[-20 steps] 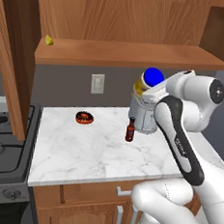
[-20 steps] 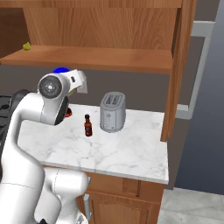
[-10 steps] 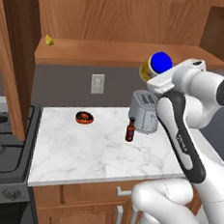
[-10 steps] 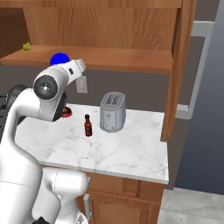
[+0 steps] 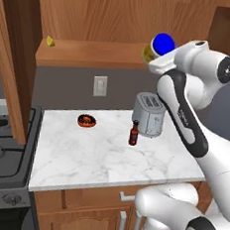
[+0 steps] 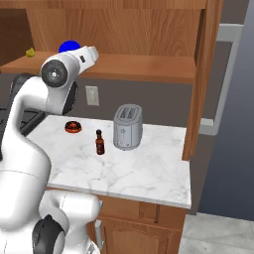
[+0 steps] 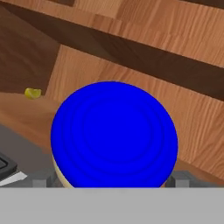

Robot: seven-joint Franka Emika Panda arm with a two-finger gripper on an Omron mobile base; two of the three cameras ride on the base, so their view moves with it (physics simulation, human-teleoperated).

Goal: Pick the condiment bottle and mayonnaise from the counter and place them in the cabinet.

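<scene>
While the gripper (image 7: 109,186) hugs the mayonnaise (image 5: 160,45) up by the cabinet (image 5: 93,55) shelf's front edge, it should slide the jar in flat before letting go.

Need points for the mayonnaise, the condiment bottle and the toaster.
mayonnaise (image 7: 113,133), hand view, centre of its blue lid.
condiment bottle (image 5: 133,135), left base view, middle of its dark body.
toaster (image 6: 127,130), right base view, middle of its front face.

mayonnaise (image 7: 113,133) body: hidden behind its own blue lid
gripper (image 7: 111,180) fingertips: mostly covered by the jar
yellow object (image 7: 32,92) beyond the jar: too small to identify
</scene>
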